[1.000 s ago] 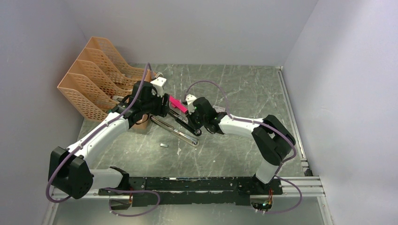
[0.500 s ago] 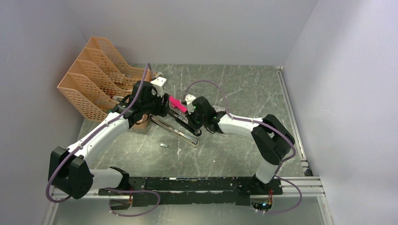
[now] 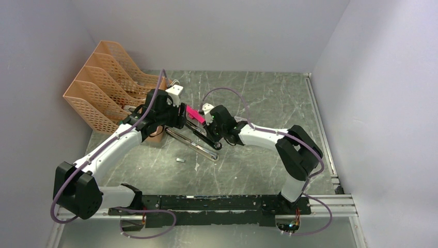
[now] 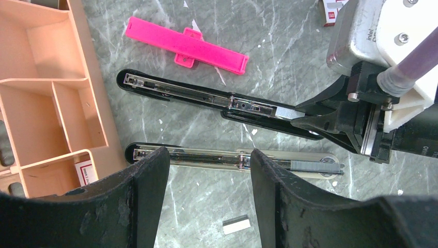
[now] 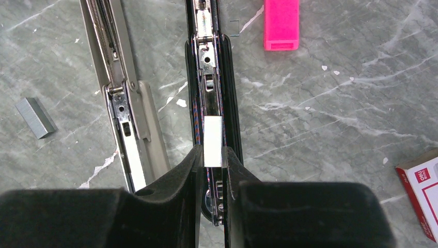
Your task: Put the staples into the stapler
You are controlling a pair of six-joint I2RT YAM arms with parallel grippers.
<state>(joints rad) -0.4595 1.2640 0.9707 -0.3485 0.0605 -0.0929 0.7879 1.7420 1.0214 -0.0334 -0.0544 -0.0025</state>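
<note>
Tabletop [image 3: 268,103]: grey marble
Right gripper [image 5: 213,155]: pinched staples [image 5: 212,134] at its tips — over stapler [image 5: 209,77] rail
Left gripper [image 4: 206,160]: spread — stapler beneath

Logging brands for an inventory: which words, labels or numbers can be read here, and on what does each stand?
"intel": on the silver metal camera housing on the right wrist.
Red print on the small white cardboard box in the right wrist view: too blurred to read.
Red print on the white box by the orange plastic organiser: too small to read.
Black desk stapler: no text visible.
</note>
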